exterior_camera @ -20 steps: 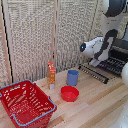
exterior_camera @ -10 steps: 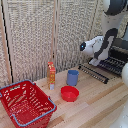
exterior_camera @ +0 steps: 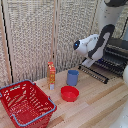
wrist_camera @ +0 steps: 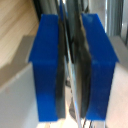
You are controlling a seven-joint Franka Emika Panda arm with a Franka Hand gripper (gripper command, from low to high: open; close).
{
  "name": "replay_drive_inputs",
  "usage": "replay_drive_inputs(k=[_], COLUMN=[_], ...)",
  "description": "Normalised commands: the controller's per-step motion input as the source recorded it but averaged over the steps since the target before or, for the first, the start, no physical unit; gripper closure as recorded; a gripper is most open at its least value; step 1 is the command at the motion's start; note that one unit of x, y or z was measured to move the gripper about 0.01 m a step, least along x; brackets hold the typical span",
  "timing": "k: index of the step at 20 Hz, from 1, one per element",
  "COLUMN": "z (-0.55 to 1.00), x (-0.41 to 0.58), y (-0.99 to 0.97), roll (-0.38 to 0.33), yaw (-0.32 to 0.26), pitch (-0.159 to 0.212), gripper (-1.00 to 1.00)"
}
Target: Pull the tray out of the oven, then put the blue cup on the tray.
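Observation:
The oven stands at the exterior view's right, its door dropped open. The tray, a dark rack of thin bars, sticks out of the oven front over the wooden table. My gripper is at the tray's outer edge. In the wrist view my gripper shows its two blue pads close together, shut on a thin dark bar of the tray. The blue cup stands upright on the table, just to the left of the tray's end and apart from it.
A shallow red bowl lies in front of the cup. An orange carton stands to the cup's left. A red mesh basket fills the front left corner. A slatted screen closes the back.
The arm has moved across and slightly up; the tray sticks out of the oven in every frame. Cup, bowl and basket have not moved.

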Motion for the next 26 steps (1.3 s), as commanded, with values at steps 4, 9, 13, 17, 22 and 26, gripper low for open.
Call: replay_drive_inputs(k=[4, 9, 13, 17, 22, 26], z=[-0.01, -0.08, 0.22, 0.64, 0.66, 0.60], x=[0.187, 0.232, 0.217, 0.244, 0.178, 0.127], y=[0.18, 0.00, 0.08, 0.09, 0.12, 0.14], roll=[0.043, 0.005, 0.037, 0.142, 0.134, 0.159], yaw=[-0.047, -0.018, 0.037, -0.018, -0.154, -0.155], pitch=[0.008, 0.001, 0.000, -0.005, 0.003, 0.040], gripper=[-1.00, -1.00, -1.00, -1.00, -1.00, -1.00])
